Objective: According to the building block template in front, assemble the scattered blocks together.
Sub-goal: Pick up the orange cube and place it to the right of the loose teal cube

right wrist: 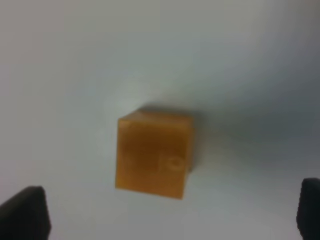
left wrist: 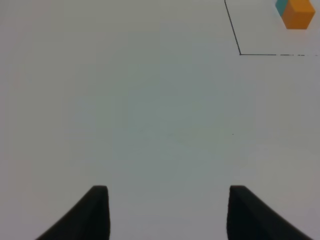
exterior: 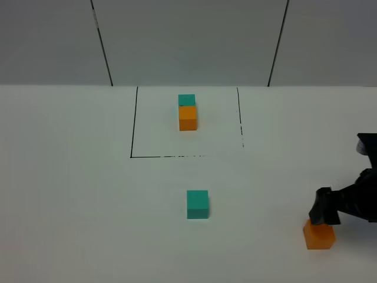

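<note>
We see a white matte tabletop (exterior: 70, 194) with a thin black outlined rectangle (exterior: 133, 124) drawn at its far middle. Inside that outline sits the building block template (exterior: 187, 112): a small plain teal-green cube joined to a small plain orange cube, the teal one on the far side and the orange one touching it on the near side.

The scattered blocks lie nearer, outside the outline and well apart from each other. The loose teal-green matte cube (exterior: 198, 204) stands alone near the middle of the table. The loose orange matte cube (exterior: 319, 234) sits at the near right.

The black right gripper (right wrist: 170, 190) hangs over the orange cube with its jaws spread wide. In the right wrist view we find the cube between the two fingertips, clear of both, so nothing is gripped.

The black left gripper (left wrist: 167, 192) is out of the high view. Its wrist view shows its two fingertips parted more narrowly over bare table, holding nothing, with the template far off beyond them.
</note>
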Motion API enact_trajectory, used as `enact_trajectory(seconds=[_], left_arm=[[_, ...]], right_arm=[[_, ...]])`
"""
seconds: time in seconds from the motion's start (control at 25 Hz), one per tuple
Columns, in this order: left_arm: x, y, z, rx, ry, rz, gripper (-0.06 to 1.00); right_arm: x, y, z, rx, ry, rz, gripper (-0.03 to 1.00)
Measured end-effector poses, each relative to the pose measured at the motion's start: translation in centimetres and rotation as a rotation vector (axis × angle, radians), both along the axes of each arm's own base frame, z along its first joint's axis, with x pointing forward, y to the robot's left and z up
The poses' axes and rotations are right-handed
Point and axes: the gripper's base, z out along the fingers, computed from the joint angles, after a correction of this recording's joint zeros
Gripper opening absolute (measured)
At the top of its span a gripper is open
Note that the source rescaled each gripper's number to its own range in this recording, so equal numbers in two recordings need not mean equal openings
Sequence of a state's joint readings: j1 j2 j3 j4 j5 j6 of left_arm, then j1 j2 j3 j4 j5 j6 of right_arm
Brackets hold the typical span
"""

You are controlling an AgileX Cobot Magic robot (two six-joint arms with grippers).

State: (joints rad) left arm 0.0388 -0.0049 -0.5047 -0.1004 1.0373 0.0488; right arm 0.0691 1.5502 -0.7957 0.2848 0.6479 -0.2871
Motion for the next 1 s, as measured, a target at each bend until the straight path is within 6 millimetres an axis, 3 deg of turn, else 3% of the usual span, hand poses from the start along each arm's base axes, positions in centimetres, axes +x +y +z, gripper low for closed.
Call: enact_trajectory(seconds=[0.24,0.6,0.88,1.0], left_arm=[[0.0,0.0,0.0,0.0,0.0,0.0,0.14],[0.0,0.0,0.0,0.0,0.0,0.0,0.14],[0.0,0.0,0.0,0.0,0.0,0.0,0.14],[0.0,0.0,0.0,0.0,0.0,0.0,0.14]], right_arm=[[1.2,1.6,-2.3,-0.01,0.007,0.016,1.0],[1.7,1.4,-5.9,-0.061,0.102,0.016,1.0],[2.1,1.5,-7.1,-0.069,0.116,0.006,0.99],[2.2,1.4,-7.4,-0.074,0.129,0.011,0.93]])
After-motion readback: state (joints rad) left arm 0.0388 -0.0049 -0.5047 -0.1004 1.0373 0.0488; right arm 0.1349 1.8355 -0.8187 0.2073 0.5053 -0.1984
